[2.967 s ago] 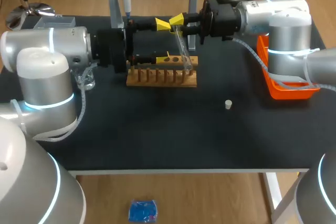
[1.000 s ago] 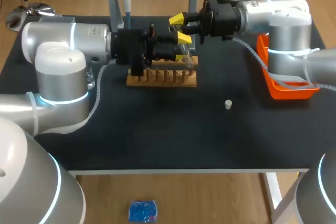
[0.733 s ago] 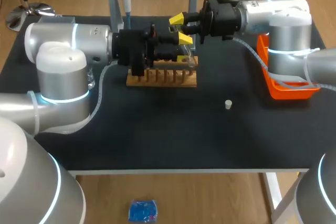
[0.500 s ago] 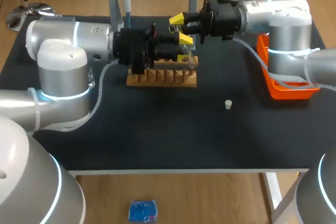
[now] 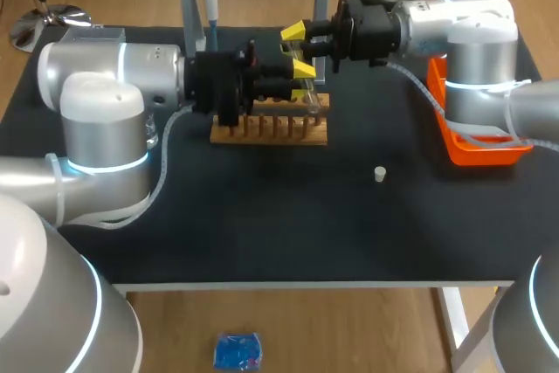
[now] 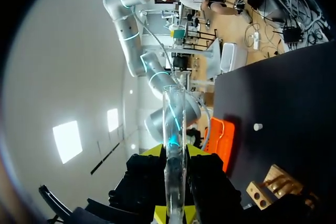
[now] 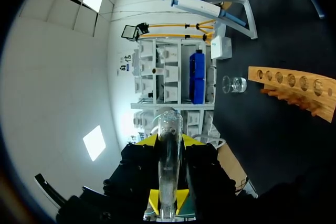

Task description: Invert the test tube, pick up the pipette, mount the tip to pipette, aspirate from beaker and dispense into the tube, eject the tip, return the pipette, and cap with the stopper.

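Glass test tube (image 6: 172, 109), clear, round-bottomed, pinched by left claw (image 6: 173, 152) and right claw (image 7: 169, 142).

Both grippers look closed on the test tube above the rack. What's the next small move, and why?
Probably open the right gripper and let go. Each wrist view shows the test tube pinched between that arm's fingers, so the left gripper seems to have its own hold. It likely cannot turn the tube while both arms clamp it.

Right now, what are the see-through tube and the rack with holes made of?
The test tube looks like clear glass or plastic, glossy: the room shows through it. The rack looks like bare, matt wood: tan, with drilled holes.
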### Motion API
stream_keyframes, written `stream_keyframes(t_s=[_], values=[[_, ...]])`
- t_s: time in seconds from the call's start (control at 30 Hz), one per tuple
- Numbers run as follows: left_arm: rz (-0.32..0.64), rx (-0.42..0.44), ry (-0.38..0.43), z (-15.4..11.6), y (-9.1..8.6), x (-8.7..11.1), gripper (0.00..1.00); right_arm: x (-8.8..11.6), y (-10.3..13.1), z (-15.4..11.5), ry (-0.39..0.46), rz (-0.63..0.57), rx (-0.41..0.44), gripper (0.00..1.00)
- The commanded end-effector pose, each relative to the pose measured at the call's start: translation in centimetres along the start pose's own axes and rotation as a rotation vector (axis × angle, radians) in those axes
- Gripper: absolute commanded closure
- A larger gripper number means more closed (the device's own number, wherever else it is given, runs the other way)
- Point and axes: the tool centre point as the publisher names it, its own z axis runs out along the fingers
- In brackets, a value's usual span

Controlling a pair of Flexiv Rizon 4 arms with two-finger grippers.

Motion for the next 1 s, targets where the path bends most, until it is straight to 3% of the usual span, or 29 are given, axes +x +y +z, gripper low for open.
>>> stream_keyframes(t_s=[0.03,0.53,0.57,0.6,1.0], values=[[-0.01,-0.02,0.012,-0.16,0.03,0.09,1.0,-0.09,-0.14,-0.03,0.0,-0.002,-0.002,1.0],[-0.043,-0.047,0.024,-0.39,0.27,0.59,1.0,-0.09,-0.14,-0.03,0.0,-0.002,-0.002,1.0],[-0.043,-0.047,0.024,-0.39,0.27,0.59,1.0,-0.09,-0.14,-0.03,0.0,-0.002,-0.002,0.68],[-0.043,-0.047,0.024,-0.39,0.27,0.59,1.0,-0.09,-0.14,-0.03,0.0,-0.002,-0.002,0.0],[-0.043,-0.047,0.024,-0.39,0.27,0.59,1.0,-0.09,-0.14,-0.03,0.0,-0.002,-0.002,0.0]])
